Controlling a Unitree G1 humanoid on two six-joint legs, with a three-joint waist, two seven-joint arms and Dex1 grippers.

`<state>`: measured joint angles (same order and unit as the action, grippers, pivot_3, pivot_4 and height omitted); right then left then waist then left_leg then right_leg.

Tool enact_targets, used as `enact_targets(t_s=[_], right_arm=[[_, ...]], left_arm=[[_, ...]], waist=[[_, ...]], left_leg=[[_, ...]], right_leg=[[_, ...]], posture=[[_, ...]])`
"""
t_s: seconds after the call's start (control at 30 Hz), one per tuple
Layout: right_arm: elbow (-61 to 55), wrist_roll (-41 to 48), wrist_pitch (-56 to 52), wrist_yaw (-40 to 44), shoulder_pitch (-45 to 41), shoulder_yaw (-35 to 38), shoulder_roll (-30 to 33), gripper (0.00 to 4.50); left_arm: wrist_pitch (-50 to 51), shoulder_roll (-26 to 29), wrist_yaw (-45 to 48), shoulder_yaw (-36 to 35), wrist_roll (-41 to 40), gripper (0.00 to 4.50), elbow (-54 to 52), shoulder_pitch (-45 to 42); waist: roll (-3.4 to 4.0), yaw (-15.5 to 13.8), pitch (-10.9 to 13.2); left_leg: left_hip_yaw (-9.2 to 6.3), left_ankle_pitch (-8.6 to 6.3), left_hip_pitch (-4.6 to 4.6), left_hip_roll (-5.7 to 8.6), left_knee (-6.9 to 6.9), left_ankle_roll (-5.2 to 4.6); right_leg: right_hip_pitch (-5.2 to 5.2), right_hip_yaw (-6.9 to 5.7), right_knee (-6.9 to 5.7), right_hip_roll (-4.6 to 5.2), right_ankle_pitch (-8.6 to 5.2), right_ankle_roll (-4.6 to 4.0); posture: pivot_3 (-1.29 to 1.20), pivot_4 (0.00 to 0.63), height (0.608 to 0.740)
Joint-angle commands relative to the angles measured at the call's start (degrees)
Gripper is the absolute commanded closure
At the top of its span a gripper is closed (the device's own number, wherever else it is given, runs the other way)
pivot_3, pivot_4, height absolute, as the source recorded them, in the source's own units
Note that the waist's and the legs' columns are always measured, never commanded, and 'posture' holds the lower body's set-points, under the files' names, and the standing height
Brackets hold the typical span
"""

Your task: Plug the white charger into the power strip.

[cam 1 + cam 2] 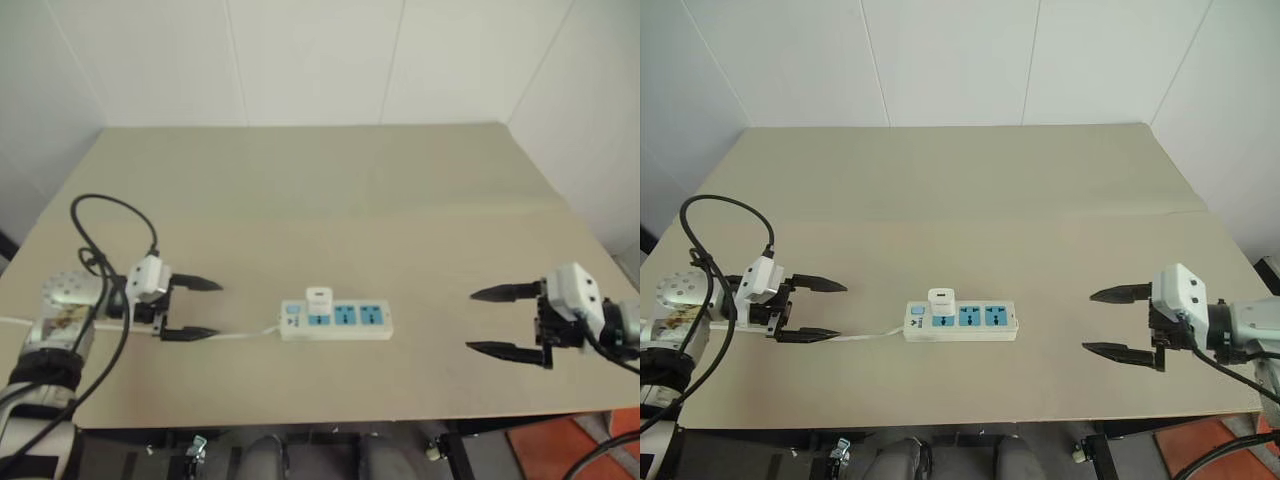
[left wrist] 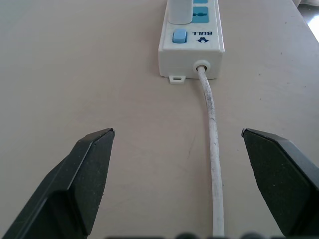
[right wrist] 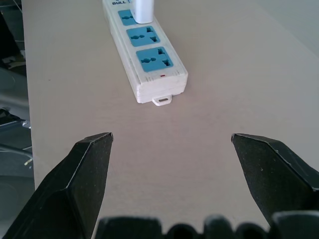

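Note:
The power strip (image 1: 336,320) lies flat near the front middle of the table, its three blue socket faces up. The white charger (image 1: 319,299) stands upright in the socket nearest the strip's switch end (image 2: 179,36). My left gripper (image 1: 199,308) hovers open to the left of the strip, pointing at its switch end, with the thin white cord (image 2: 213,149) running between its fingers. My right gripper (image 1: 496,321) is open too, well to the right of the strip and facing its far end (image 3: 160,82). Neither gripper holds anything.
The beige table (image 1: 330,190) stretches back to a white wall. A black cable (image 1: 100,230) loops over the left arm. An orange patch of floor (image 1: 560,450) shows past the table's front right corner.

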<state>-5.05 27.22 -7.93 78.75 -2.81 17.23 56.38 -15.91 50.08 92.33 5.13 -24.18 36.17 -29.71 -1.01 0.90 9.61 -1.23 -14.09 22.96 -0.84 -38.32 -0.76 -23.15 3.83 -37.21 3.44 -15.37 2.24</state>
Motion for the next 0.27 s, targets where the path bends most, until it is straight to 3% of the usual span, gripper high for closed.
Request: enact_targets(t_s=[0.03, 0.27], right_arm=[[-2.74, 1.35, 0.11, -1.07, 0.7, 3.69, 0.79, 0.0], [-3.56, 1.54, -1.07, -2.89, 1.26, 4.44, 0.56, 0.0]], left_arm=[[1.03, 0.25, 0.17, -0.99, -0.05, 0.03, -1.66, -0.09], [1.8, 0.35, 0.17, -0.41, -0.01, 0.03, -1.08, -1.02]], waist=[[0.0, -0.04, 0.0], [0.0, -0.06, 0.0]], left_leg=[[0.0, 0.0, 0.0, 0.0, 0.0, 0.0], [0.0, 0.0, 0.0, 0.0, -0.02, 0.0]], right_leg=[[0.0, 0.0, 0.0, 0.0, 0.0, 0.0], [0.02, 0.0, -0.01, -0.01, 0.0, 0.0]], posture=[[0.0, 0.15, 0.74], [0.0, 0.15, 0.74]])
